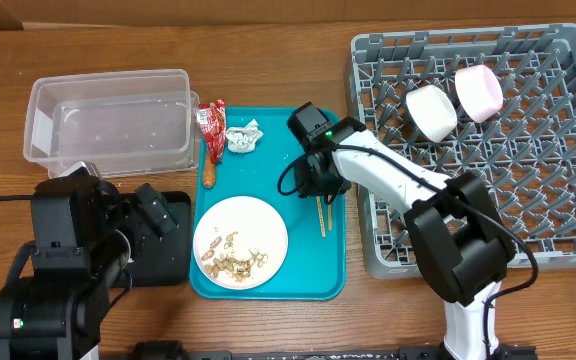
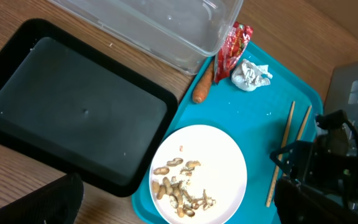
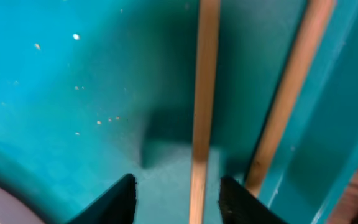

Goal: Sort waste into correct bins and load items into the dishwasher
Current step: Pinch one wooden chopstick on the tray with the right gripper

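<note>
On the right side of the blue tray [image 1: 308,272], 2 chopsticks [image 1: 321,215] lie side by side, close to the tray's right wall. The right arm [image 1: 388,175] reaches left from the rack [image 1: 528,210], and its end hangs just over them. The right fingers [image 3: 118,200] are open. The left chopstick [image 3: 202,93] sits in the gap between them, and neither finger looks to be touching it. The other chopstick [image 3: 288,93] lies just outside the finger on the right, next to the tray wall.

A white plate [image 1: 253,218] sits on the near left part of the blue tray, with peanut shells [image 1: 230,263] on its near side. Past the plate, by the tray's left edge, lies a carrot [image 1: 210,172]. A red wrapper [image 1: 211,120] is at its far end, and a ball of foil [image 1: 243,138] is just right of the wrapper.

The grey rack stands on the counter [image 1: 268,60] to the right of the blue tray. A white bowl [image 1: 431,112] and a pink bowl [image 1: 478,92] sit side by side in its far part.

A clear tub [image 1: 108,130] stands to the far left of the blue tray. A black tray [image 2: 73,118] lies on the near side of the tub, just beside the blue tray.

The left arm [image 1: 58,260] is at the near left. The left fingers [image 2: 36,202] hang over the black tray, spread wide with nothing in them.
</note>
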`<control>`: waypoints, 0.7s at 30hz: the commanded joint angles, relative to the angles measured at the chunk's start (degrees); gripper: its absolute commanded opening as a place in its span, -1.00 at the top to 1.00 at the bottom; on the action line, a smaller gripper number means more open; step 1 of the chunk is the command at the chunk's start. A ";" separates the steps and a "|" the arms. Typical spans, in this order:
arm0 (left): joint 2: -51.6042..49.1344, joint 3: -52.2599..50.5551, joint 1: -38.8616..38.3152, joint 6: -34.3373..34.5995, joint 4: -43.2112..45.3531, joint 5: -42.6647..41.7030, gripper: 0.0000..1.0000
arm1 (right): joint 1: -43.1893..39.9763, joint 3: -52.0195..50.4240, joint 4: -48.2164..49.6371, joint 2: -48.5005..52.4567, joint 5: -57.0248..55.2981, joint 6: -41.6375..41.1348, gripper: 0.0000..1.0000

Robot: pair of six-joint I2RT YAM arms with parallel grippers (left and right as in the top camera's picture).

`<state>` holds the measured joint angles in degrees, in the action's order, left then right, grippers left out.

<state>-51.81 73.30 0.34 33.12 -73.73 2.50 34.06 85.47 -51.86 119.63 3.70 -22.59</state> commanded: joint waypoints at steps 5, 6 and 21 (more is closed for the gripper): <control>0.07 0.79 -0.26 0.74 0.07 -0.22 -1.00 | 0.04 0.07 1.40 2.89 0.48 0.02 0.42; 0.07 0.79 -0.26 0.74 0.04 -0.22 -1.00 | 0.04 0.07 1.38 3.30 0.61 0.02 0.54; 0.07 0.79 -0.26 0.74 0.04 -0.22 -1.00 | -0.48 12.46 -8.50 -9.97 0.07 1.79 0.92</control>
<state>-51.81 73.30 0.34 33.12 -73.76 2.50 34.09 93.56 -60.29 118.02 4.16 -21.52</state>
